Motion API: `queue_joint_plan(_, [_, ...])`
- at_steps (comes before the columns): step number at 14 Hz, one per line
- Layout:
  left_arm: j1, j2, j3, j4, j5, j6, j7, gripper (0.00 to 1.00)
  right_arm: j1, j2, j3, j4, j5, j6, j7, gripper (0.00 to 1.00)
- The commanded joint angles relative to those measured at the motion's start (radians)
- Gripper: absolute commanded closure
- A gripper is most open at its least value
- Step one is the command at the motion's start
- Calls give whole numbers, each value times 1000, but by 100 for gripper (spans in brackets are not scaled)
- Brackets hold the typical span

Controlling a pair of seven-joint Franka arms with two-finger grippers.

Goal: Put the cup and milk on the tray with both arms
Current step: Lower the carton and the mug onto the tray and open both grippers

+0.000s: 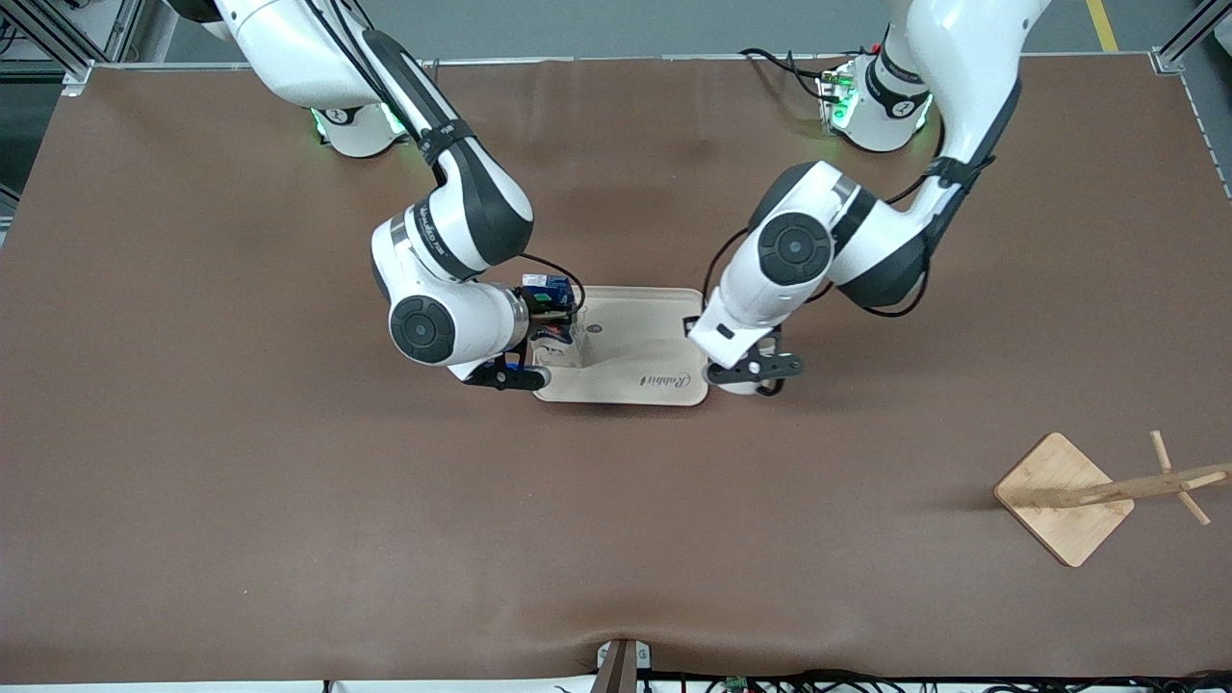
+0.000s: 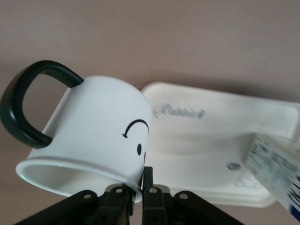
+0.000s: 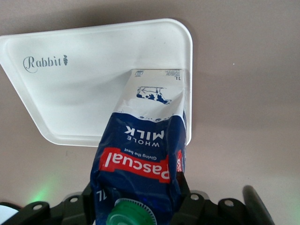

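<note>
Cream plastic is showing under the milk carton only: the tray is lying flat mid-table between our two arms. We are holding the milk carton in our right gripper, fingers pinching its top end beside the green cap, and its pale lower end is hanging over the tray's edge toward the right arm's end of the table; whether it is touching the tray we cannot tell. We are holding the smiley cup in our left gripper, fingers clamping its rim, the cup tilted with its black handle pointing away from the tray, just beside the tray's edge at the left arm's end.
</note>
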Motion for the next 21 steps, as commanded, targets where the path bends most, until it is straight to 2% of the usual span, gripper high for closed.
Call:
queue_joint_plan(1, [-48, 60, 0, 56, -59, -19, -14, 100, 6, 13, -5, 24, -19, -7, -13, 65])
queue_joint_plan(3, [-64, 76, -2, 55, -73, -20, -31, 100, 5, 15, -5, 24, -19, -6, -13, 58])
queue_joint_plan(4, [-81, 84, -2, 56, -100, -23, -32, 100, 3, 15, -5, 24, -19, -7, -10, 41])
queue_joint_plan(5, [-88, 99, 0, 56, -132, -25, -35, 100, 0, 16, -4, 24, -18, -7, -5, 30])
queue_joint_plan(7, [-96, 113, -2, 56, -154, -28, -52, 100, -2, 16, -4, 24, -18, -6, -6, 0])
queue_joint_plan(13, [-128, 175, 5, 56, -156, -74, -106, 100, -5, 16, -4, 26, -18, -9, -11, 0])
queue_joint_plan(17, [-122, 178, 6, 58, -153, -80, -114, 98, -11, 13, -5, 32, -10, -15, -11, 0])
queue_joint_plan(19, [-118, 179, 8, 58, -151, -91, -114, 82, -26, 9, -5, 33, -4, -17, -13, 0])
queue_joint_plan(20, [-115, 178, 9, 61, -148, -91, -114, 47, -29, 9, -5, 33, -2, -18, -13, 0])
queue_joint_plan(21, [-114, 178, 18, 79, -144, -98, -114, 16, -31, 4, -5, 35, -2, -20, -13, 0])
